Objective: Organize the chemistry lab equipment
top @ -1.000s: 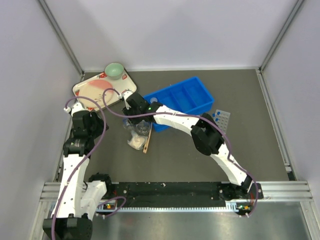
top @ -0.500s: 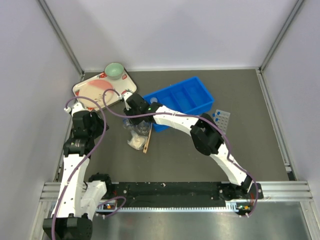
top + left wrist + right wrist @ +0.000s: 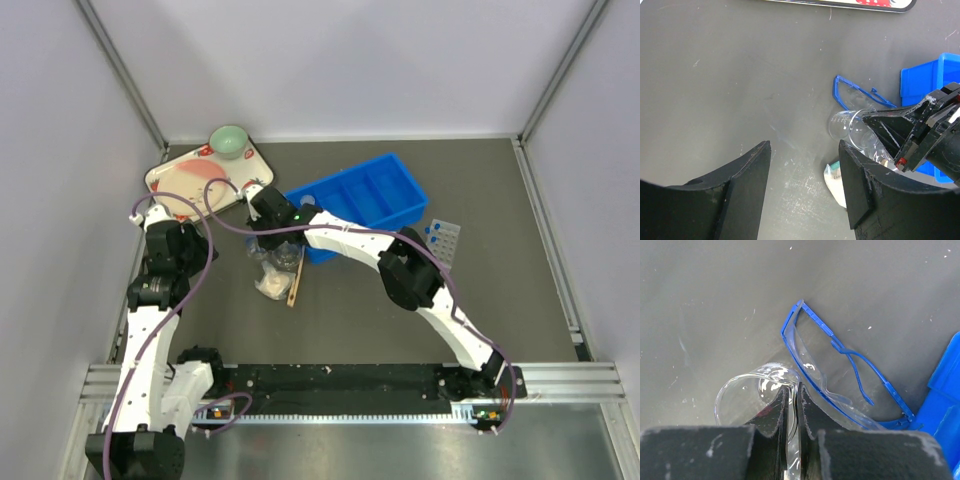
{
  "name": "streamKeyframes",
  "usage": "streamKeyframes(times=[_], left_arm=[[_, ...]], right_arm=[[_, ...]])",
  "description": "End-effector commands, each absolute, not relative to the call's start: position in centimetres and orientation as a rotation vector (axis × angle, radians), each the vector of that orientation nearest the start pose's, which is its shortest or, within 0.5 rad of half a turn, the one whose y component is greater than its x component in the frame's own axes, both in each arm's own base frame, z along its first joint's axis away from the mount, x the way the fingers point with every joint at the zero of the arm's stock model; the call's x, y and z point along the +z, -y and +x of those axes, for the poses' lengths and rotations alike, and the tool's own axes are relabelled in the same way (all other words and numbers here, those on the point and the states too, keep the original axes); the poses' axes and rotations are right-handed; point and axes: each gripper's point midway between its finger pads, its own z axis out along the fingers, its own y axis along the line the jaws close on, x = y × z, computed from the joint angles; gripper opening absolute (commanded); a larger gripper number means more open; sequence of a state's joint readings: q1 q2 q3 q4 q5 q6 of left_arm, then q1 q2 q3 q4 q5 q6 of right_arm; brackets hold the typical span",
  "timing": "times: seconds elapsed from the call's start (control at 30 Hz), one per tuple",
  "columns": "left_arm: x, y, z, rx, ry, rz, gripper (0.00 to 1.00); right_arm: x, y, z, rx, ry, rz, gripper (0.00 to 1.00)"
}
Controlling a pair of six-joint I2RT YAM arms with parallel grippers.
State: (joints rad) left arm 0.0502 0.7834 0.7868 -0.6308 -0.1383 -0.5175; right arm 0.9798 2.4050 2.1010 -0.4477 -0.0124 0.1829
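Counter [image 3: 400, 320]: dark grey, matte, lightly scuffed; carries everything below.
Blue bin [image 3: 375, 195]: rectangular plastic with compartments, set at an angle just beside the safety glasses.
Tray [image 3: 175, 178]: pale, rounded corners, red print, at the far left corner.
Left end effector [image 3: 804, 150]: released, black fingers spread over bare counter, grasping nothing.
Right end effector [image 3: 792, 390]: clenched on the beaker's rim, one finger inside the glass wall and one outside.
Safety glasses [image 3: 815, 367]: clear lens in a thin blue frame, lying flat, touching the beaker.
Beaker [image 3: 842, 125]: clear glass cylinder with printed graduations, lying on its side near the counter's middle; its long axis runs diagonally and its mouth points toward the bin.
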Motion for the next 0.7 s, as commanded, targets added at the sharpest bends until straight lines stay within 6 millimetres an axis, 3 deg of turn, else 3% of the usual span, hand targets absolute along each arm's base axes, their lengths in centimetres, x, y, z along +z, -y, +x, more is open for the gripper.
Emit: streamKeyframes(times=[0.0,0.17,0.37,0.4,0.5,0.53,0.6,0.63,0.67], left_arm=[[19.5,-1.8,26.7,-0.121,-2.035,-0.665,0.62],[19.4,-1.8,26.6,-0.119,-2.035,-0.665,0.62],[19.4,-1.7,26.6,-0.124,-2.034,-0.665,0.62],[19.3,-1.8,26.6,-0.119,-2.034,-0.663,0.62],[19.1,-1.8,26.5,-0.114,-2.04,-0.662,0.62],[19.0,-1.9,26.5,-0.114,-2.041,-0.662,0.62],[18.9,-1.8,26.5,-0.118,-2.043,-0.662,0.62],[18.9,-1.8,26.5,-0.119,-2.043,-0.661,0.62],[18.9,-1.7,26.6,-0.123,-2.043,-0.659,0.62]], right_arm=[[10.8,-53.7,34.0,0.62,-2.128,-0.929,0.0],[14.4,-53.3,33.8,0.623,-2.075,-0.902,0.0],[21.8,-52.5,34.2,0.64,-1.963,-0.825,0.0],[23.9,-52.0,34.1,0.65,-1.936,-0.807,0.0],[26.7,-50.6,34.2,0.644,-1.91,-0.767,0.0],[28.5,-49.7,34.2,0.647,-1.89,-0.74,0.0],[29.1,-48.3,34.4,0.619,-1.897,-0.72,0.0],[30.6,-47.2,34.5,0.606,-1.882,-0.686,0.0],[30.9,-46.2,35.1,0.584,-1.887,-0.664,0.0]])
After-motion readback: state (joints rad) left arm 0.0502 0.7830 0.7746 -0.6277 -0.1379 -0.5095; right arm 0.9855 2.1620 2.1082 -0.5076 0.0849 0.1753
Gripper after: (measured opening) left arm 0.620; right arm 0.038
